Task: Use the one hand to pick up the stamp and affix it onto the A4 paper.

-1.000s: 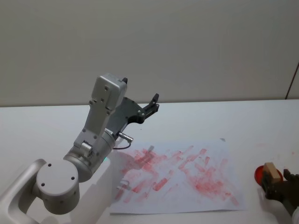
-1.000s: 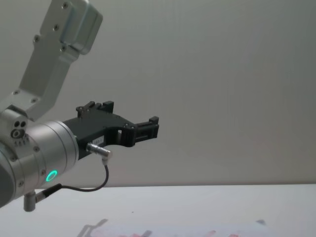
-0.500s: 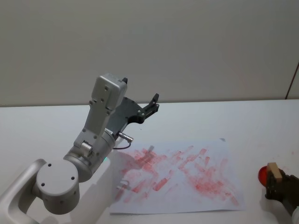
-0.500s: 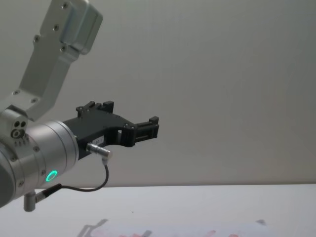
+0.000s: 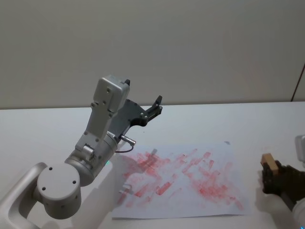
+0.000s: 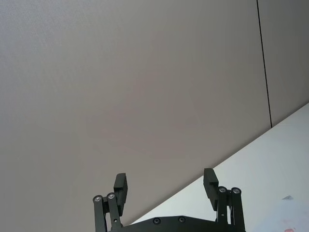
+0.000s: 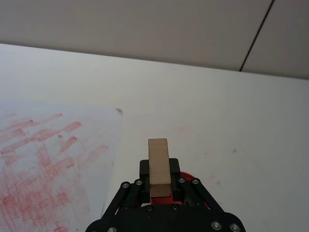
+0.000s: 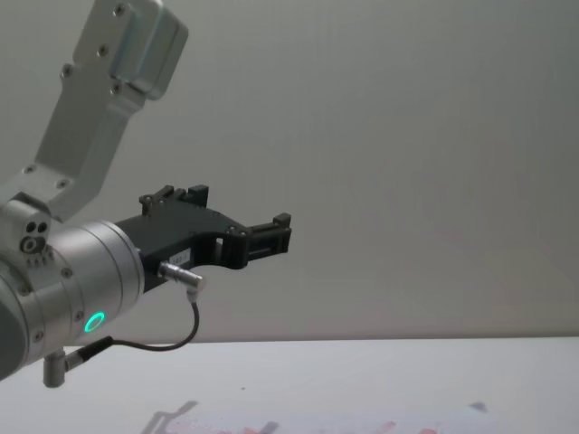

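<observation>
Change: the right hand and its stamp sit nearer the paper than half a second ago. The red pad that showed beside the hand then is now covered in the head view. The left hand has not moved.
Table: white. The paper, smeared with red prints, lies flat to the right hand's left, apart from it.
Room: a plain grey wall stands behind the table.
Right hand: low over the table and clamped on the wooden stamp, which stands upright between its fingers. In the wrist view the red pad peeks out just beneath them.
Left hand: raised above the table beyond the paper's far corner, fingers spread wide and empty.
</observation>
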Robot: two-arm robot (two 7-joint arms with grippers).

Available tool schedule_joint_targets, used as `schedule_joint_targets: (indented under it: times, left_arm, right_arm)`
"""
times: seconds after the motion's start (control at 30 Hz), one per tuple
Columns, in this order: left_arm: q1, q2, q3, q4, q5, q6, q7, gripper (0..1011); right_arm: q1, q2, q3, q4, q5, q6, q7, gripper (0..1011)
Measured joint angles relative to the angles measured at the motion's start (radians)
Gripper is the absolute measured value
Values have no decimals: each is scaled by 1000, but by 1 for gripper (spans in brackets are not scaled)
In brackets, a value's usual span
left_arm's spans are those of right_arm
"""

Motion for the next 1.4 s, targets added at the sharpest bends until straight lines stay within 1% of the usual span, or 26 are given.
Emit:
schedule_joint_targets:
  times: [0.17, 0.2, 0.27, 0.37, 0.4, 0.43, 0.6, 0.7, 0.8, 0.97, 1.07, 1.1, 1.17, 1.4]
  left_arm:
    - [0, 0, 0, 0, 0, 0, 0, 1001]
    - [0, 0, 0, 0, 0, 0, 0, 1001]
    - [0, 0, 0, 0, 0, 0, 0, 1001]
    - [0, 0, 0, 0, 0, 0, 0, 1001]
    - [0, 0, 0, 0, 0, 0, 0, 1001]
    - [0, 0, 0, 0, 0, 0, 0, 1001]
    - [0, 0, 0, 0, 0, 0, 0, 1001]
    - [0, 0, 0, 0, 0, 0, 0, 1001]
    - [0, 0, 0, 0, 0, 0, 0, 1001]
    - [0, 0, 0, 0, 0, 0, 0, 1001]
    - [0, 0, 0, 0, 0, 0, 0, 1001]
    - [0, 0, 0, 0, 0, 0, 0, 1001]
    - [0, 0, 0, 0, 0, 0, 0, 1001]
    - [0, 0, 0, 0, 0, 0, 0, 1001]
  right_arm:
    - [22, -1, -7, 3, -31, -21, 50, 216]
    - [32, -3, -10, 7, -42, -31, 71, 216]
    - [40, -5, -13, 11, -49, -38, 88, 216]
    - [65, -12, -20, 25, -65, -58, 141, 216]
    - [65, -12, -20, 25, -65, -58, 141, 216]
    - [75, -16, -22, 33, -68, -66, 163, 216]
    - [109, -29, -29, 65, -67, -84, 226, 216]
    - [134, -39, -32, 95, -50, -90, 278, 216]
    - [146, -44, -33, 113, -37, -90, 307, 216]
    - [165, -52, -35, 142, -14, -75, 348, 216]
    - [175, -55, -35, 163, 1, -50, 373, 216]
    - [175, -55, -35, 163, 1, -50, 373, 216]
    - [181, -55, -35, 178, 7, -23, 389, 216]
    - [188, -50, -38, 202, 1, 34, 414, 216]
